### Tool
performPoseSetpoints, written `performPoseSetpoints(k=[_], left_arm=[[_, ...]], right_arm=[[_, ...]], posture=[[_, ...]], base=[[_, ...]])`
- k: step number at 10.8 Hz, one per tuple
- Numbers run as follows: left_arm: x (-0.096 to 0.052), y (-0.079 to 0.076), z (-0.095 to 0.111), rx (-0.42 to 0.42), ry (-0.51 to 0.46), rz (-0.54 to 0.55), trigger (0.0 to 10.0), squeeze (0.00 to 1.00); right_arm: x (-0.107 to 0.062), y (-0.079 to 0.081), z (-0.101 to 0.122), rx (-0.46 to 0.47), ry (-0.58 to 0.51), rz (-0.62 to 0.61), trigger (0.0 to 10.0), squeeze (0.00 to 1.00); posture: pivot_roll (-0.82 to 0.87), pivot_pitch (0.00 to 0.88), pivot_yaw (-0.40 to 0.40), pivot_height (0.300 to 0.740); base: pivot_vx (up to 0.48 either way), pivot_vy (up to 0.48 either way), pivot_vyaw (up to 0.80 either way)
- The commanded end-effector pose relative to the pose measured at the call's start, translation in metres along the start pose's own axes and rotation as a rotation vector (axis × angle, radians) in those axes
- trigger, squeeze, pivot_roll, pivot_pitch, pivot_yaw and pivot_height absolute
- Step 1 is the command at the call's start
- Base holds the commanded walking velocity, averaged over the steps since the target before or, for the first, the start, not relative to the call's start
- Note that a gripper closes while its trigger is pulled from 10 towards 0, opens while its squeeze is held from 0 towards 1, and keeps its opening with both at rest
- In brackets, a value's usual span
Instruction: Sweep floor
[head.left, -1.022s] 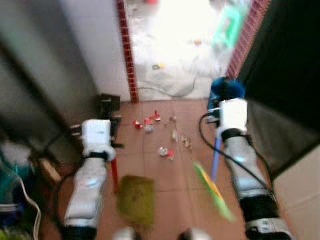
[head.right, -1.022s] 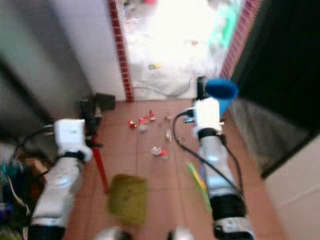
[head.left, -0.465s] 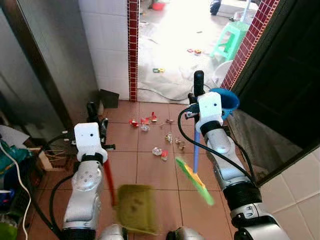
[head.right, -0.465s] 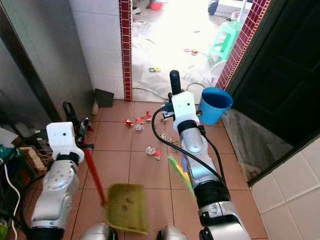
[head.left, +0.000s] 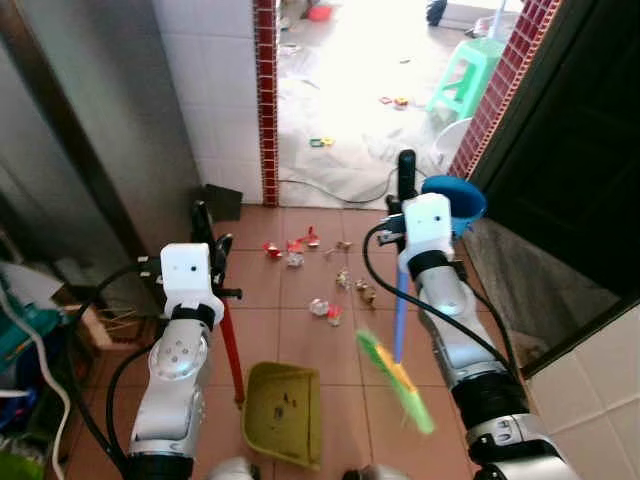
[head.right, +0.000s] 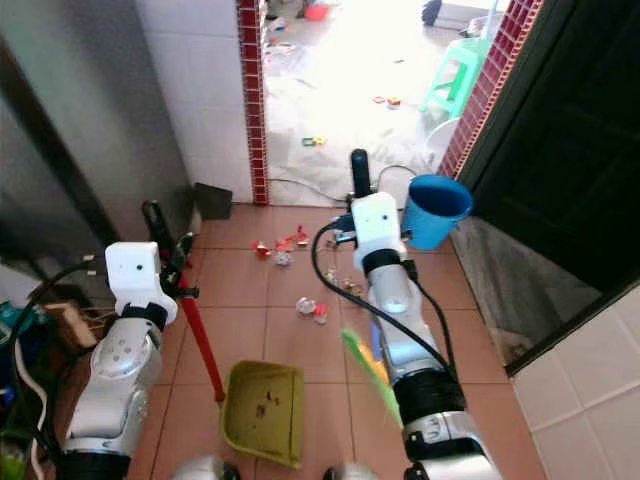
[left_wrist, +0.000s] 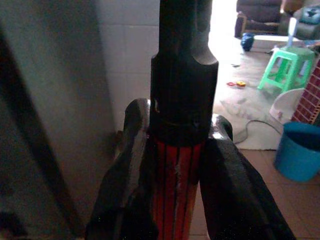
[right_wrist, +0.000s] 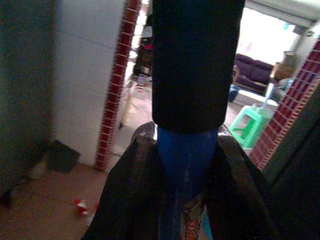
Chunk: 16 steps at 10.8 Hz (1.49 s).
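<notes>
My left gripper is shut on the black-capped red handle of a yellow-green dustpan, whose pan sits low over the terracotta tiles by my feet. My right gripper is shut on the blue broom handle just under its black grip. The broom's green brush head is blurred, to the right of the pan. Scraps of red and clear litter lie scattered on the tiles ahead, with more litter nearer the doorway.
A blue bucket stands beside my right gripper against a dark door. A red brick pillar edges the doorway into a bright room with a green stool. Clutter and cables crowd the left wall.
The camera has steadied and shifted a little. The dustpan has swung slightly to the right and looks lower. The broom head stays blurred beside it.
</notes>
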<state>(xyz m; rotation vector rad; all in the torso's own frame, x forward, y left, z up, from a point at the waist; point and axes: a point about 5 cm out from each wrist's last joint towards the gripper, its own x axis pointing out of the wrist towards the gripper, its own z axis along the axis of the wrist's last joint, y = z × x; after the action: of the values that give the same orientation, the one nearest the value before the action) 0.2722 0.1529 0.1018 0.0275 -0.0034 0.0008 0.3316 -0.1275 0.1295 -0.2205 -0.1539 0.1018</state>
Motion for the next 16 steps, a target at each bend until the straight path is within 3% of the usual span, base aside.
performPoseSetpoints(k=[1,3,6,16], left_arm=[[0.002,0.000,0.009,0.001,-0.045,-0.011,10.0,0.00],[-0.008,0.008,0.001,0.027,-0.009,-0.019,10.0,0.00],[-0.024,0.022,-0.008,0.061,0.043,-0.026,10.0,0.00],[-0.030,0.015,-0.006,0.053,0.066,-0.069,10.0,0.00]], right_arm=[[0.002,-0.010,0.010,-0.017,-0.055,-0.039,10.0,0.00],[-0.010,-0.026,-0.003,-0.036,-0.012,-0.097,10.0,0.00],[-0.028,-0.038,-0.016,-0.044,0.031,-0.118,10.0,0.00],[-0.025,-0.036,-0.010,-0.031,0.033,-0.122,10.0,0.00]], posture=[[0.00,0.000,-0.017,0.740],[0.00,0.000,-0.001,0.740],[-0.02,0.000,0.016,0.740],[-0.01,0.031,0.024,0.740]], base=[[0.435,0.000,0.00],[0.433,0.000,0.00],[0.429,0.000,0.00],[0.444,0.000,-0.05]])
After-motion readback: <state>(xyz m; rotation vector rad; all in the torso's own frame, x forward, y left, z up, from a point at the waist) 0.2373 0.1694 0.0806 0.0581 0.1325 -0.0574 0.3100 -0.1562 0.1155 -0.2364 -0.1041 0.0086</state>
